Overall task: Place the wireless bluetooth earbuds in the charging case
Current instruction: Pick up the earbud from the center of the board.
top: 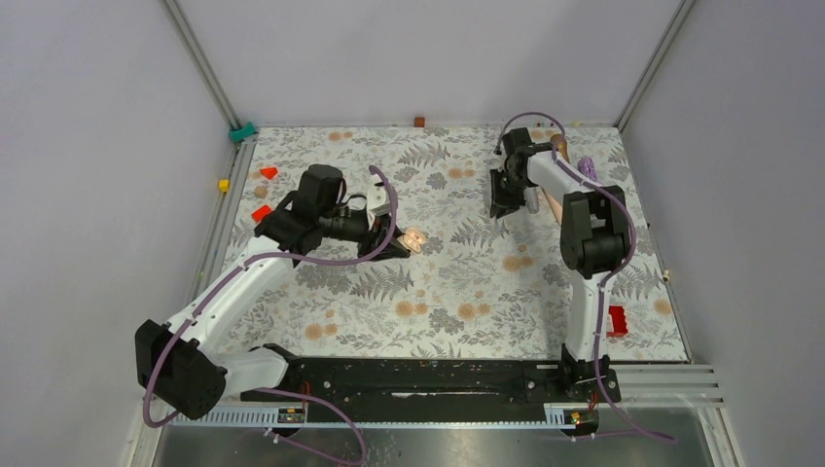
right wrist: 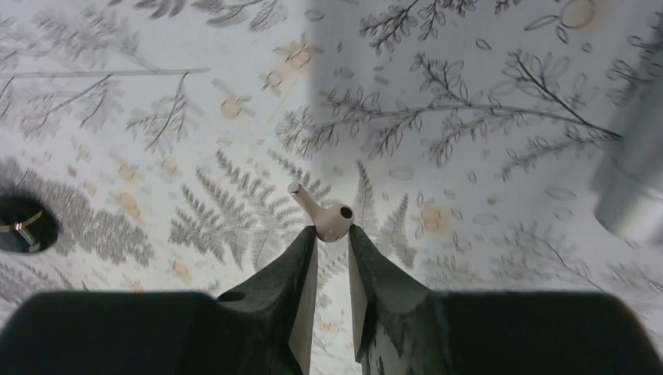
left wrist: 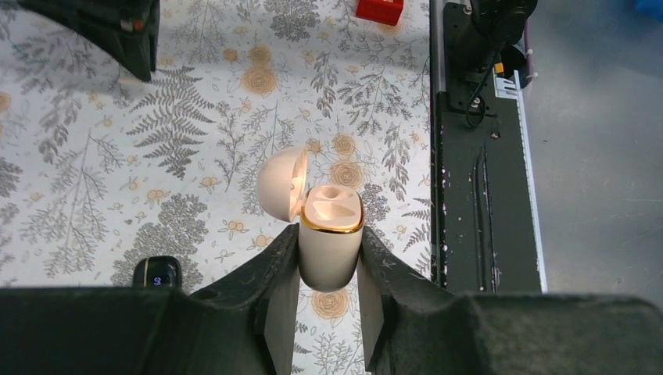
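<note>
Could have lost the earbud (right wrist: 335,221) to a twist or slip: pinched it only at the bulb in the right end effector (right wrist: 332,234), stem poking free, above the bench (right wrist: 469,94), well apart from the charging case (left wrist: 331,215). Clamped that case, lid flipped open, in the left end effector (left wrist: 328,238); looked empty inside, hard to call through the glare. Might have shoved it askew on a crooked entry.

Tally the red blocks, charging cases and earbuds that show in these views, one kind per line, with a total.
red blocks: 3
charging cases: 2
earbud: 1
total: 6
</note>
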Motion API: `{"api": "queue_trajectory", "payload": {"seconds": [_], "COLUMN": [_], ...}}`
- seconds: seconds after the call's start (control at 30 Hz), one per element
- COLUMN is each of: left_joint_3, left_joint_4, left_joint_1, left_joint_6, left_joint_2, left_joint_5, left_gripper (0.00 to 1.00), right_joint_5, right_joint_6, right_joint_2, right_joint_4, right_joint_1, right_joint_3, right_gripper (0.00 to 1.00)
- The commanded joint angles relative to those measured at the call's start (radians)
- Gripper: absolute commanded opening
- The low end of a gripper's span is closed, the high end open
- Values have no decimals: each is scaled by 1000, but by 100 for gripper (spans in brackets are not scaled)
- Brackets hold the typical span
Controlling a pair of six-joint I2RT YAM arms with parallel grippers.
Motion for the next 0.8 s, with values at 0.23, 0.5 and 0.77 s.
{"api": "queue_trajectory", "payload": {"seconds": [0.23, 0.5, 0.77], "left_joint_3": [-24, -24, -10], "left_joint_4": [187, 199, 127], "left_joint_1": [-3, 1, 39], "left_joint_6": [-155, -175, -100], "left_joint_2": [74, 106, 36], "left_joint_5": [-105, -105, 35], "left_gripper": [0, 0, 0], "right_joint_5": [209, 92, 77], "right_joint_6": [-494, -696, -915], "right_joint_2": [-560, -742, -644], "right_joint_4": [253, 319, 207], "right_joint_1": [150, 210, 304], "right_joint_3": [-358, -532, -612], "right_gripper": [26, 27, 29]}}
